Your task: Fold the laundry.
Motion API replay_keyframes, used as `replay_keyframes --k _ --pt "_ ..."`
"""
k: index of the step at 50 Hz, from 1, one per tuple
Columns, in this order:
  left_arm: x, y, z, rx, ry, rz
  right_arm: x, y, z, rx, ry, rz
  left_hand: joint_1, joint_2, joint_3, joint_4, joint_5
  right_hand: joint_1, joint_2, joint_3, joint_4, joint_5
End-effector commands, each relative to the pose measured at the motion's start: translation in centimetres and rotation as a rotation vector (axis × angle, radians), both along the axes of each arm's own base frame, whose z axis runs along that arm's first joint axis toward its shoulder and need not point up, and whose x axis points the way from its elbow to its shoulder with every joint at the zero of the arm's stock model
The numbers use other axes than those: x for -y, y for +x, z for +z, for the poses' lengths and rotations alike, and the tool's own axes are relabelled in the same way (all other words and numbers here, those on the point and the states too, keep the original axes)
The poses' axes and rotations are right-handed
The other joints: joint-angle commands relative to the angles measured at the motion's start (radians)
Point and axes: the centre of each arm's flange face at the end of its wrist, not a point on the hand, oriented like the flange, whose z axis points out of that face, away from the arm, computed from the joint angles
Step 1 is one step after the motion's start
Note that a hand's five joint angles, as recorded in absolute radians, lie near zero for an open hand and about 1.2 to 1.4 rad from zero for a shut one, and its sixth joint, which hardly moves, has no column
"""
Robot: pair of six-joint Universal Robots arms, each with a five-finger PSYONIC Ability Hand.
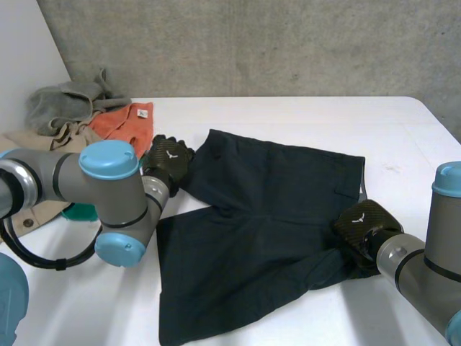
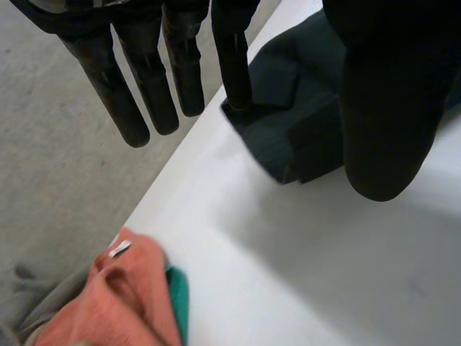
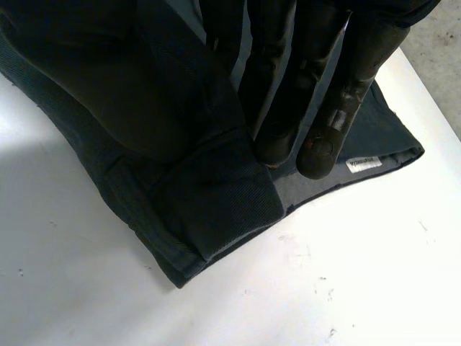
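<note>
Dark shorts [image 1: 259, 216] lie spread flat on the white table [image 1: 302, 115]. My left hand [image 1: 167, 160] is at their far left corner. In the left wrist view its fingers [image 2: 144, 86] are straight and apart from the thumb [image 2: 382, 122]; one fingertip touches the corner of the shorts [image 2: 288, 137], and nothing is gripped. My right hand [image 1: 364, 225] is on the right edge of the shorts. There its fingers [image 3: 324, 108] and thumb pinch a folded-over band of the shorts [image 3: 216, 202], next to a small white label [image 3: 362, 163].
A pile of other laundry sits at the table's back left: a grey garment [image 1: 65, 104], an orange cloth [image 1: 126, 119], a beige piece [image 1: 43, 137] and something teal [image 1: 79, 211]. The orange cloth [image 2: 122, 295] lies close beyond my left hand. A concrete wall stands behind the table.
</note>
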Motion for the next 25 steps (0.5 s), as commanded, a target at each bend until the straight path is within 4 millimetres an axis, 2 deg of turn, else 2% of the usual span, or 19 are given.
replay_keyframes --k 1,4,5,8,9,15,18,25 --pt "-0.2 -1.0 -2.0 -0.005 0.039 -0.113 0.2 0.1 -0.2 0.001 -0.002 0.002 0.050 0.064 0.054 0.075 0.078 0.401 0.216 0.186 0.211 0.219" --pt "0.2 -1.2 -2.0 -0.008 0.030 -0.112 0.3 0.0 -0.3 -0.001 -0.003 -0.002 0.167 0.181 0.171 0.193 0.195 0.401 0.216 0.186 0.211 0.219" --pt "0.6 -1.2 -2.1 -0.010 0.024 -0.104 0.3 0.0 -0.3 -0.001 -0.001 -0.002 0.345 0.359 0.349 0.370 0.373 0.401 0.216 0.186 0.211 0.219" --pt "1.1 -1.2 -2.2 -0.010 0.019 -0.098 0.4 0.0 -0.4 -0.002 0.000 -0.005 0.657 0.671 0.661 0.682 0.685 0.401 0.216 0.186 0.211 0.219" --pt "1.3 -1.1 -2.1 -0.010 0.016 -0.088 0.4 0.0 -0.4 -0.002 0.000 -0.005 0.882 0.896 0.886 0.907 0.910 0.401 0.216 0.186 0.211 0.219" --pt "2.2 0.3 -2.1 0.013 0.009 0.026 0.6 0.0 -0.5 -0.002 0.000 -0.007 0.916 0.930 0.920 0.941 0.944 0.401 0.216 0.186 0.211 0.219" --pt "1.8 1.0 -1.9 0.032 0.017 0.072 0.6 0.1 -0.4 0.000 -0.004 -0.004 0.916 0.930 0.920 0.941 0.944 0.401 0.216 0.186 0.211 0.219" --pt "0.9 0.9 -1.2 0.028 0.013 0.073 0.5 0.3 -0.3 0.009 -0.004 -0.002 0.916 0.930 0.920 0.941 0.944 0.401 0.216 0.186 0.211 0.219"
